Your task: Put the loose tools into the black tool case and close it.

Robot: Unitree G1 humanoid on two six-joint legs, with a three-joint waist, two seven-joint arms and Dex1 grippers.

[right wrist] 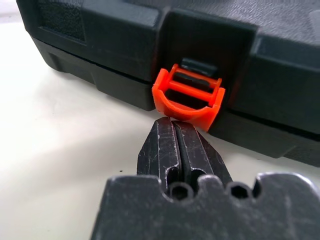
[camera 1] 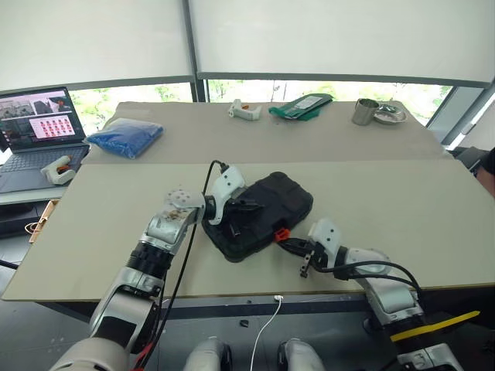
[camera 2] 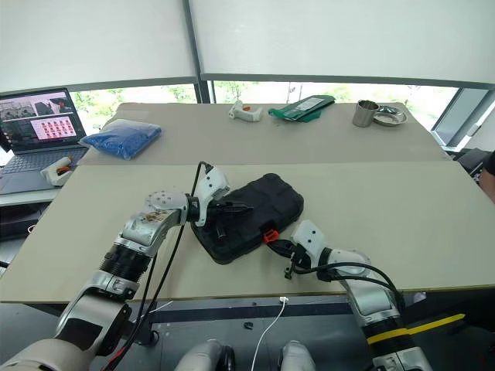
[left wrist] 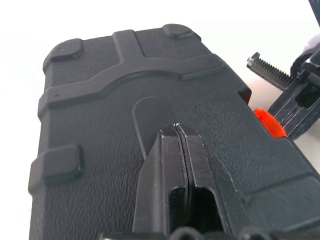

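The black moulded-plastic clamshell tool case [camera 1: 259,214] lay shut on the beige counter [camera 1: 387,193], just in front of the robot. Its long axis ran from about 8 to 2 o'clock in the head views. No loose tools were visible on the counter, so they were prob. already inside.

The left end effector [left wrist: 176,131] had both fingers pressed together, holding nothing, tips resting on the lid's textured top, apparently pinning it down. The right end effector [right wrist: 174,125] was likewise fully closed and empty. Its tips sat right at the lower edge of the small orange plastic latch [right wrist: 188,98], touching or very nearly so; contact couldn't be confirmed.

Key relation: the latch sat on the case's near long side, at roughly 10 o'clock from the right end effector in the head views, w/ the right arm clearly nearer. The latch looked tipped out from the case wall, i.e. not snapped home.

Judgement: the task was nearly finished. The next move likely needed a short push on the latch toward the case, w/ the left arm bracing against sliding.
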